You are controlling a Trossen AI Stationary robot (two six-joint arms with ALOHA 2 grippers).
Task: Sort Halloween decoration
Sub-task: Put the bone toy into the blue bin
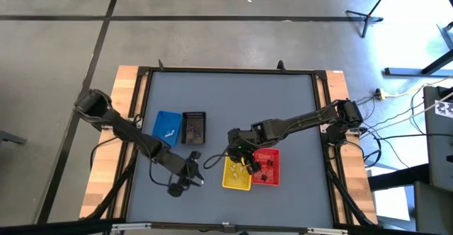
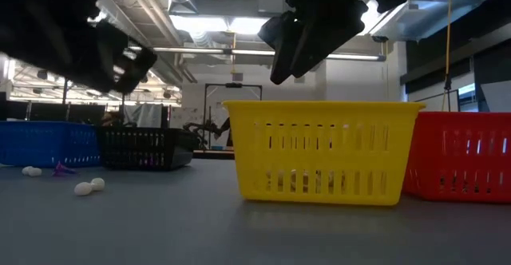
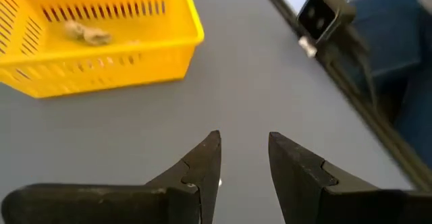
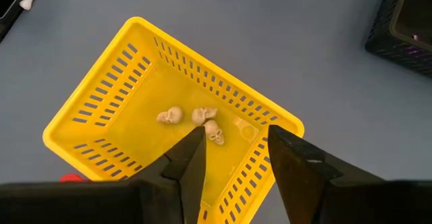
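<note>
The right gripper (image 4: 233,160) hangs above the yellow basket (image 1: 236,173), over its wall on the side toward the black basket (image 1: 193,127), its fingers spread with nothing between them. Three tan skulls (image 4: 192,121) lie loose on the yellow basket's floor, grouped near the middle, apart from the walls. The red basket (image 1: 267,166) stands just beside the yellow one, and dark trinkets (image 1: 265,168) lie in it. The left gripper (image 3: 243,160) sits low over the grey table (image 1: 233,100) near the front edge, just beside the yellow basket, its fingers parted and empty. The blue basket (image 1: 167,127) and the black one stand side by side, well apart from the yellow one, leaving open table between. In the low view, small white trinkets (image 2: 89,187) and a purple one (image 2: 62,169) lie loose on the table in front of the blue and black baskets.
</note>
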